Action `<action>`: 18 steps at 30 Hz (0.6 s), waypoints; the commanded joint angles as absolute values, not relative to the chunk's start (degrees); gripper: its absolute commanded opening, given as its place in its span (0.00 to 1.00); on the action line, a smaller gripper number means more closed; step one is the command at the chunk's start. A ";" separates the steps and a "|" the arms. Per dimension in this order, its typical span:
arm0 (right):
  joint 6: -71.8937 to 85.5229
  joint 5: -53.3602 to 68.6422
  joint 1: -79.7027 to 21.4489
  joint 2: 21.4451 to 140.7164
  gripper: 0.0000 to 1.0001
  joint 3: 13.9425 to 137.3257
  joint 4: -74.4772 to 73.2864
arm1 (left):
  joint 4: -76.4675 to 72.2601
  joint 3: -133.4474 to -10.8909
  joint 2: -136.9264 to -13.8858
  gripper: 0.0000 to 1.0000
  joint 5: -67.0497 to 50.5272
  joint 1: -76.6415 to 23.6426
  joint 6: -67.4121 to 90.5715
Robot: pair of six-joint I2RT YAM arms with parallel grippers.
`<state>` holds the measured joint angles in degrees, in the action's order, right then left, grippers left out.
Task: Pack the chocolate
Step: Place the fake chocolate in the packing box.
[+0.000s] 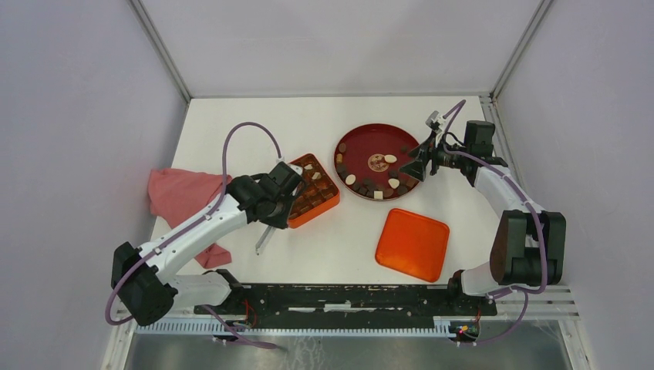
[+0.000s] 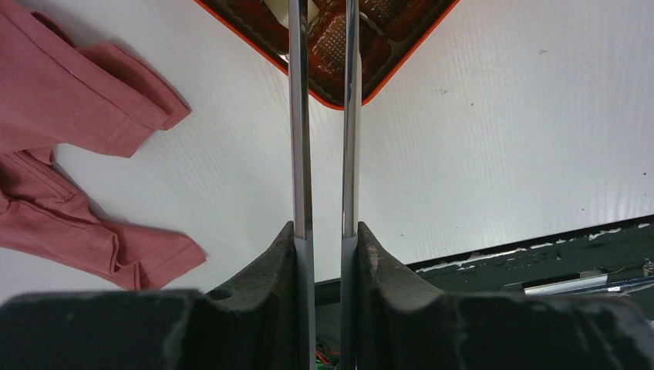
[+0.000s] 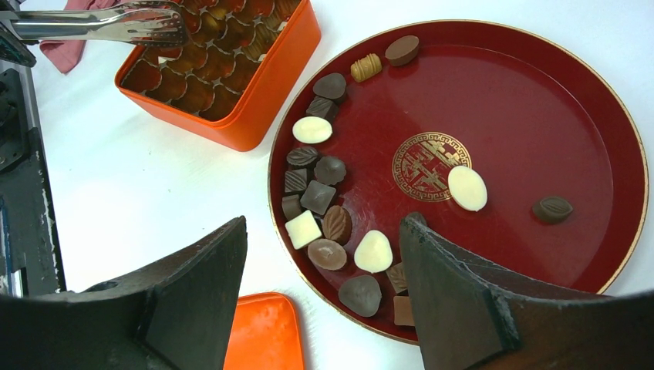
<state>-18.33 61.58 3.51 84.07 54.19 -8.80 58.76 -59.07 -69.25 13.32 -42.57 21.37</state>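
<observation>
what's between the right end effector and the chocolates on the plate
Nothing visible: the right end effector hangs open right above the small brown and cream chocolate pieces on the round dark-red plate, with no object between them.

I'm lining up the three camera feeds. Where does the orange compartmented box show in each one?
Top external: the orange box sits left of centre, left of the red plate.
Left wrist: the orange box is at top centre, behind the tongs.
Right wrist: the orange box is at top left.
Shared landmark: the pink cloth, in all three.
</observation>
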 commanded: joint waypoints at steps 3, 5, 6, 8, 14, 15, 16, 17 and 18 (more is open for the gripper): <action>-19.40 62.23 3.52 83.99 0.78 56.05 -8.61 | 58.01 -60.20 -70.17 0.04 14.61 -42.85 23.17; -19.41 62.22 3.52 83.94 0.78 56.07 -8.62 | 57.75 -60.25 -71.20 0.05 14.12 -42.81 23.03; -19.41 62.17 3.49 83.85 0.78 56.07 -8.61 | 57.79 -60.24 -71.73 0.05 13.92 -42.83 23.11; -19.42 62.13 3.52 83.92 0.78 56.07 -8.61 | 57.89 -60.16 -72.29 0.07 13.66 -42.83 23.16; -19.42 62.27 3.52 84.07 0.78 56.16 -8.69 | 57.97 -60.20 -72.27 0.18 14.21 -42.82 23.82; -19.43 62.31 3.52 84.05 0.78 56.12 -8.66 | 57.93 -60.28 -72.58 0.20 14.24 -42.82 23.83; -19.50 62.29 3.52 84.01 0.78 56.14 -8.70 | 57.92 -60.29 -72.86 0.23 14.24 -42.80 23.83; -19.51 62.30 3.52 84.07 0.78 56.16 -8.68 | 57.96 -60.29 -73.20 0.26 14.24 -42.82 23.78; -19.51 62.27 3.52 84.02 0.78 56.16 -8.68 | 58.05 -60.34 -73.52 0.28 14.16 -42.76 23.74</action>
